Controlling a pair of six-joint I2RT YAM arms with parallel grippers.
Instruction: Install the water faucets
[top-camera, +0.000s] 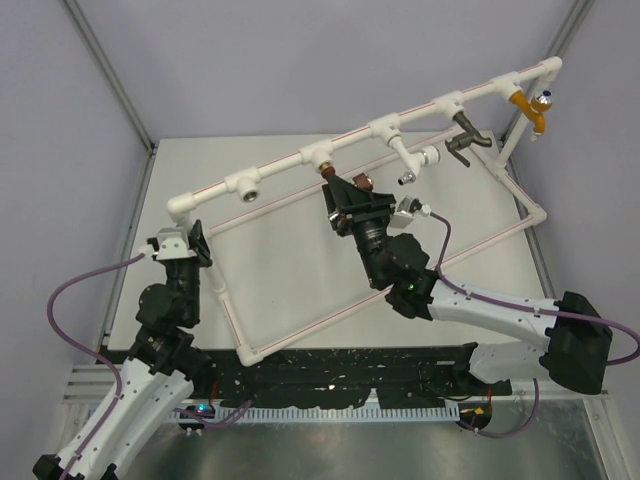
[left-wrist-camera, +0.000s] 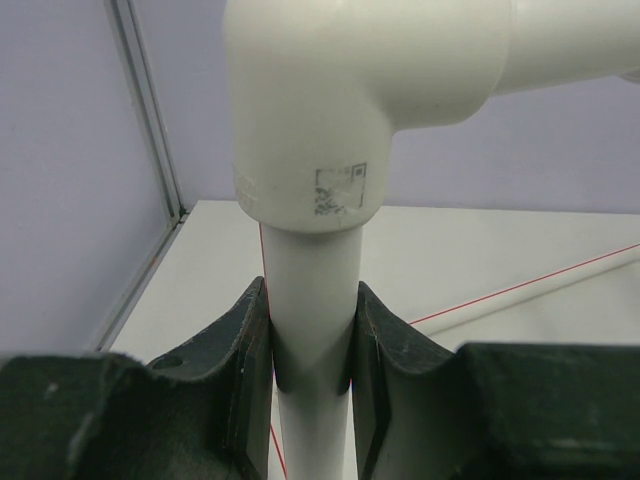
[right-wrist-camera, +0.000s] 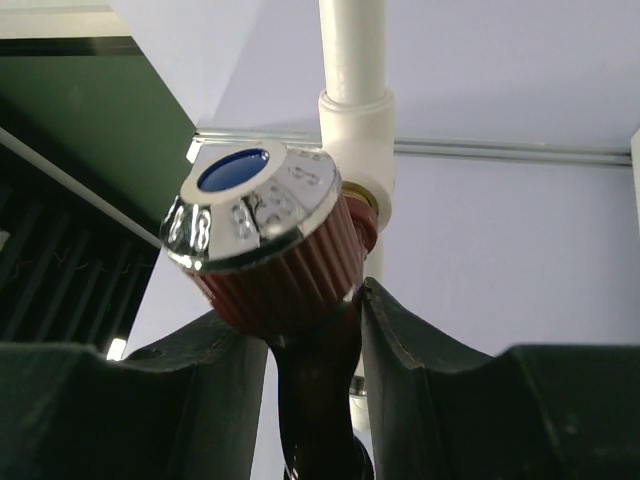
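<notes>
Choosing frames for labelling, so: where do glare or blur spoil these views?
Top view: evenly lit, pipe frame sharp. Left wrist view: elbow too close and soft, its printed code smeared. Right wrist view: tap's chrome cap glints with reflections; rail behind is blurred.

Reddish-brown tap (right-wrist-camera: 300, 285), ribbed knob chrome-capped with blue centre, mid-frame, brass end seated in white tee fitting (right-wrist-camera: 357, 135).
</notes>
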